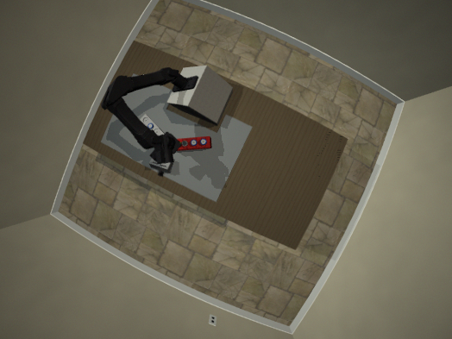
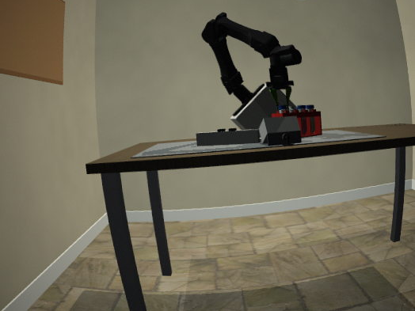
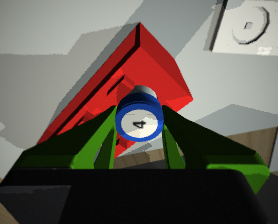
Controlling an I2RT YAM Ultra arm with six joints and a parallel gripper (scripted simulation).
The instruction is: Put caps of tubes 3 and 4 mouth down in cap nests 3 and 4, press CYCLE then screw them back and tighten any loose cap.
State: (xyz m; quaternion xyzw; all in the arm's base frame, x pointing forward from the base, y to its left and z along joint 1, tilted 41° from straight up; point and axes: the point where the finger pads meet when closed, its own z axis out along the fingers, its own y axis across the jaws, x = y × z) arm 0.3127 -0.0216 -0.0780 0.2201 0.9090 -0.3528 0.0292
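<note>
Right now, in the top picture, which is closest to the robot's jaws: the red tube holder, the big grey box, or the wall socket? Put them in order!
1. Red tube holder, right beside the gripper.
2. Big grey box, farther back on the table.
3. Wall socket, way off at the room's edge.
</note>
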